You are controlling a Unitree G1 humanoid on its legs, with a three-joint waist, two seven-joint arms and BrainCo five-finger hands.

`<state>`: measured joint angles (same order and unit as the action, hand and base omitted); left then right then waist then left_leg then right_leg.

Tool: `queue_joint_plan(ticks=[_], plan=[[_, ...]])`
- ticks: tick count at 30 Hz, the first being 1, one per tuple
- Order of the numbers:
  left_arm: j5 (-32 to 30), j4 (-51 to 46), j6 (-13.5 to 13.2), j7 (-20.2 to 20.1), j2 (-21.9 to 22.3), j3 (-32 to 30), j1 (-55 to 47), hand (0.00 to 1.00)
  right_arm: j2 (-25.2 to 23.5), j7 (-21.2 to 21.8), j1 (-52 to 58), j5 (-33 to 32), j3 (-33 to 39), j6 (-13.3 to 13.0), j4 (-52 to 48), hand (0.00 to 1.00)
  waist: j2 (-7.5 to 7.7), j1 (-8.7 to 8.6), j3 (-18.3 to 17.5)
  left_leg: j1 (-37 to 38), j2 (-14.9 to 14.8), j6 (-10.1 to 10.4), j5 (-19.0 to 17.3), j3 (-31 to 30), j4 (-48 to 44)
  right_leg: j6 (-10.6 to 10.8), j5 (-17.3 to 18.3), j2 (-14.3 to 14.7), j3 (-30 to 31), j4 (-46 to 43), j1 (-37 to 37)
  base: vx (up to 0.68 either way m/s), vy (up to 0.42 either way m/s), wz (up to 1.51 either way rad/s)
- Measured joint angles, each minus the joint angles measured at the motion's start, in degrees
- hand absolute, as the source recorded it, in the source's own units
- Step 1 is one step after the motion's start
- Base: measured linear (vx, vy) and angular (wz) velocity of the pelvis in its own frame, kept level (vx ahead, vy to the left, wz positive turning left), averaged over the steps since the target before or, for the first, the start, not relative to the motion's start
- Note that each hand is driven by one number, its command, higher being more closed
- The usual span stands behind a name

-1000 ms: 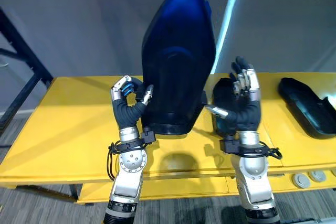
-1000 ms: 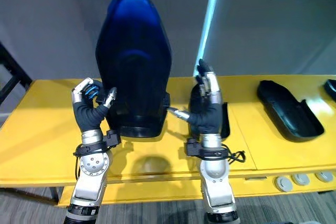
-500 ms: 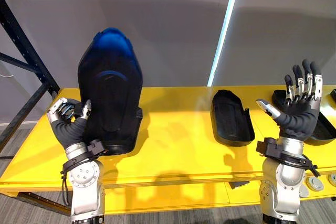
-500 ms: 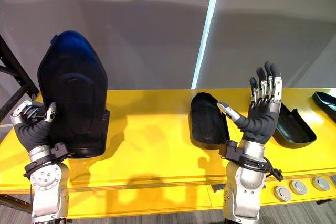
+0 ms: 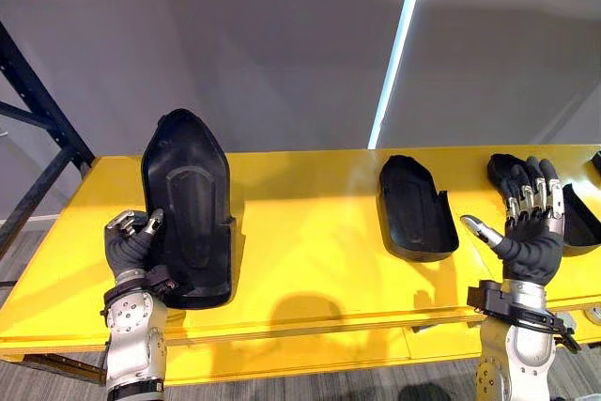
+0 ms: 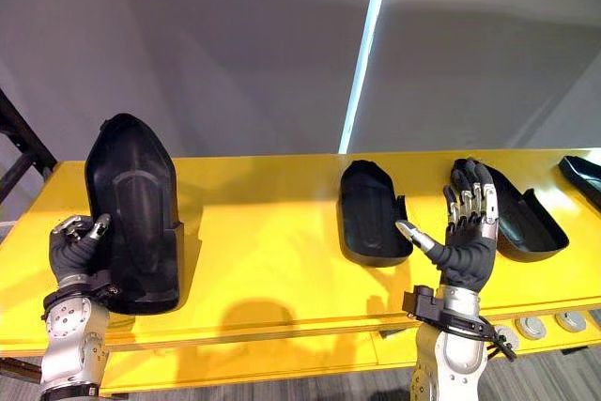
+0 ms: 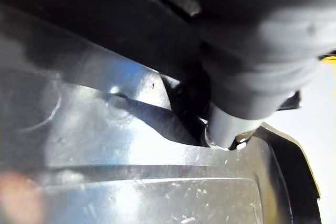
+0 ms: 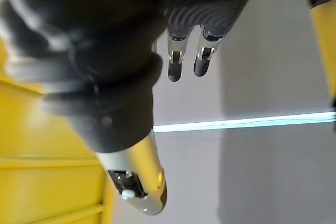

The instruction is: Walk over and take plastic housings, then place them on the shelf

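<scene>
1. The yellow shelf [image 5: 310, 260] takes up more of the eye views than a second ago. The whole picture has shifted, so the camera has moved. A dark rack frame [image 5: 47, 100] stands past the shelf's left end and may belong to it, though I cannot tell.
2. The held housing [image 5: 192, 204] was raised high between both robot hands a second ago. Now it leans upright over the shelf's left front corner, with its lower edge at or just above the surface. It is coming down onto the shelf, so I judge the placing step as not yet done.
3. The middle housing [image 5: 413, 208] lies hollow side up right of the shelf's centre. Another housing [image 6: 526, 213] lies near the shelf's right end. Both have kept their places and are already placed on the shelf.
4. The left robot hand [image 5: 127, 246] is curled round the held housing's left edge, its thumb pressed on the shell, and it now carries the housing alone.
5. The right robot hand [image 5: 531, 232] has let go and swung away. It is raised before the right-end housing with fingers spread and nothing in it, free to steady or fetch.
</scene>
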<state>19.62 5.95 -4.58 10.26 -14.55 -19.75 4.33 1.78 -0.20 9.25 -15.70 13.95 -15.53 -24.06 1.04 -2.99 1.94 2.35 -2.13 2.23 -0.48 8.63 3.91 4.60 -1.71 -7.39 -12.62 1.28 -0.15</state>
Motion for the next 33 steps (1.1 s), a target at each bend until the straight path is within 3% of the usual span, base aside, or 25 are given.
queue_joint_plan(ticks=[9, 10, 22, 31, 33], plan=[[3.9, 13.0, 2.3, -1.2, -6.8, 3.5, 10.8, 1.00, 0.0, 1.4, 0.5, 0.0, -6.4, 1.0, 0.0, 0.00, -1.14, -0.31, 2.4, -2.5, -0.2, 0.0, 0.0, 0.8, -0.1, -0.1, -0.3, 0.2, 0.6, 0.2, -2.9, 0.01, -0.003, -0.02], [3.9, 13.6, 2.5, -1.2, -7.0, 3.5, 11.6, 0.00, 0.0, 1.4, 0.5, 0.0, -6.7, 1.0, 0.0, 0.00, -1.14, -0.40, 2.7, -2.6, -0.2, 0.0, 0.0, 0.8, 0.0, -0.1, -0.3, 0.2, 0.7, 0.2, -3.0, 0.01, -0.002, -0.05], [3.0, 17.8, 5.3, -3.4, -11.3, 5.4, 17.6, 0.00, -0.5, 2.4, 2.8, -1.9, -8.7, 1.1, -2.5, 0.00, -1.67, -1.57, 4.7, -2.7, -0.3, 0.3, -0.2, 2.6, 0.0, -0.1, -0.2, 0.4, 1.4, 0.2, -3.7, 0.01, -0.004, -0.04], [0.4, 18.1, 6.5, -3.4, -11.5, 5.4, 17.4, 0.00, -0.7, 3.9, 5.3, -2.0, -10.2, 1.4, -2.5, 0.00, -1.96, -1.63, 4.9, -1.5, -0.7, 0.6, -0.3, 3.7, 0.3, -0.1, -0.2, 0.9, 2.2, 0.3, -2.9, -0.02, -0.007, -0.05], [0.4, 13.6, 7.0, -2.9, -11.0, 4.6, 16.1, 0.00, -1.2, 4.1, 6.1, -1.9, -10.2, 1.4, -2.5, 0.00, -1.96, -1.62, 4.9, -1.1, -0.8, 0.6, -0.4, 3.7, 0.4, -0.1, -0.2, 1.0, 2.2, 0.4, -2.6, -0.02, -0.010, 0.00]])
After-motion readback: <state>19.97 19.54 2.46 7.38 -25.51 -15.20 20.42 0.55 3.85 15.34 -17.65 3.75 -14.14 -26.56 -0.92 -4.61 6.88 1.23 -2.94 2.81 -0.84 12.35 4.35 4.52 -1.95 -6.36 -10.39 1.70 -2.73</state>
